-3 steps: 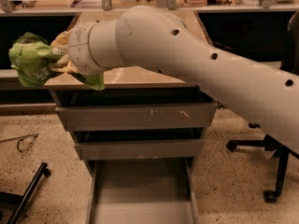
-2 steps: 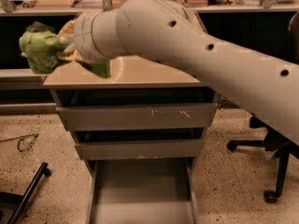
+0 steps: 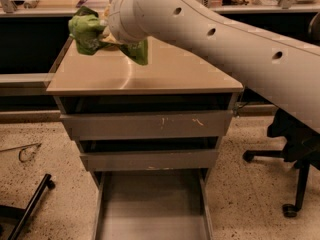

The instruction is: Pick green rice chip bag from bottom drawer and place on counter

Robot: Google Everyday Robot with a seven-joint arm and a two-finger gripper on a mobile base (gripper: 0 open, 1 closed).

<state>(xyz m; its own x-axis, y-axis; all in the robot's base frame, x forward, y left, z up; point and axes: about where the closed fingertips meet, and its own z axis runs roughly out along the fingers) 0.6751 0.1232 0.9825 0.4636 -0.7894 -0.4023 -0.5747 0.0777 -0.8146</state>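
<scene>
The green rice chip bag (image 3: 86, 31) now hangs over the back left corner of the worktop (image 3: 165, 74); a second ago it was out beyond the cabinet's left edge. The white arm (image 3: 225, 49) has swung it inward since then.

The pincer (image 3: 106, 34) sits at the end of the arm, largely hidden behind the thick wrist, with only a little yellowish finger showing against the foil. It is clamped on the crumpled bag and holds it clear of the surface. A further fold of green shows beneath the wrist.

The beige worktop is glossy and catches a pale reflection below the arm. Under it, the two upper drawers (image 3: 147, 125) stand slightly ajar, and the bottom drawer (image 3: 150, 209) is pulled far out toward the camera, its flat grey floor in full view.

The cabinet stands on a speckled floor (image 3: 250, 199). A black office chair (image 3: 295, 149) stands to the right, a black stand (image 3: 30, 204) lies at lower left with a thin cable (image 3: 25, 151) near it, and a cluttered bench runs along the back wall.
</scene>
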